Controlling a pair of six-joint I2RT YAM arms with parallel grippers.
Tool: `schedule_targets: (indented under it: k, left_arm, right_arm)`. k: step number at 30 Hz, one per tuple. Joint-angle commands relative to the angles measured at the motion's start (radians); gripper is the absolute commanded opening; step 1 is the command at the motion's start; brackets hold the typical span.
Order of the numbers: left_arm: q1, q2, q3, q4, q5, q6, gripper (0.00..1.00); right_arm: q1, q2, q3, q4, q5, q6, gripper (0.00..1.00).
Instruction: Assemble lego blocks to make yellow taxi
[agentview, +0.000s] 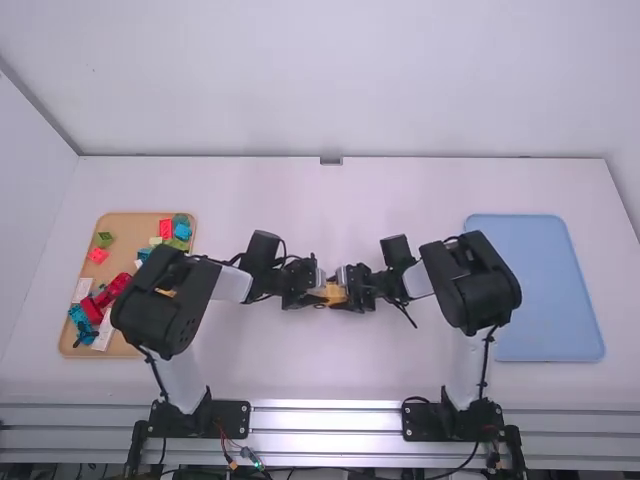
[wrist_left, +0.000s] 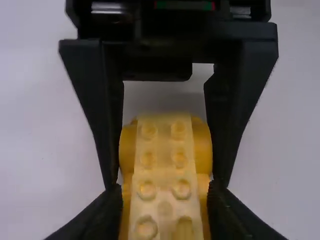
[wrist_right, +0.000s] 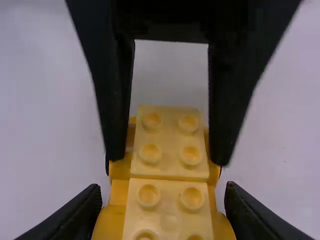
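Observation:
The yellow block assembly (agentview: 332, 295) is held off near the table's middle, my left gripper (agentview: 316, 290) at one end and my right gripper (agentview: 346, 288) at the other. Pale yellow studded bricks (wrist_left: 162, 165) run along its top over a darker yellow body (wrist_left: 202, 147) with rounded sides. In the left wrist view, my left gripper (wrist_left: 165, 194) is opening around the near end. In the right wrist view, pale bricks (wrist_right: 169, 145) lie between both grippers' fingers, and my right gripper (wrist_right: 164, 192) is shut on the rounded near end.
A wooden tray (agentview: 125, 222) with several coloured blocks, a red one (agentview: 98, 256) among them, stands at the left, partly under the left arm. A blue tray (agentview: 545, 285) lies at the right, beside the right arm. The table (agentview: 320, 365) surrounds the grippers.

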Motion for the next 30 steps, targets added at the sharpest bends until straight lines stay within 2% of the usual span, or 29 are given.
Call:
schedule_targets:
  k: [1, 3, 7, 16, 18, 20, 21, 30]
  left_arm:
    - [-0.007, 0.022, -0.005, -0.01, -0.016, 0.003, 0.59]
    - [-0.007, 0.022, -0.005, -0.007, -0.013, 0.003, 0.66]
    - [0.002, 0.019, -0.005, 0.011, -0.012, 0.002, 0.72]
    - [0.061, -0.079, -0.005, -0.005, 0.134, -0.023, 0.71]
    - [0.067, -0.098, -0.005, -0.006, 0.157, -0.024, 0.59]
    - [0.056, -0.104, -0.005, -0.006, 0.192, -0.024, 0.13]
    - [0.052, -0.103, -0.005, -0.008, 0.195, -0.024, 0.02]
    - [0.031, -0.057, -0.005, -0.092, 0.029, -0.023, 0.02]
  right_arm:
    - [0.005, 0.018, 0.003, -0.005, 0.024, -0.008, 0.55]
    - [0.005, 0.018, 0.003, -0.006, 0.024, -0.008, 0.55]
    - [0.005, 0.018, 0.003, -0.005, 0.024, -0.008, 0.55]
    - [0.004, 0.018, 0.003, -0.005, 0.026, -0.008, 0.56]
    - [0.004, 0.018, 0.003, -0.005, 0.027, -0.008, 0.56]
    - [0.004, 0.018, 0.003, -0.005, 0.027, -0.007, 0.56]
    - [0.004, 0.018, 0.003, -0.005, 0.027, -0.008, 0.56]
    - [0.005, 0.018, 0.003, -0.006, 0.026, -0.008, 0.56]
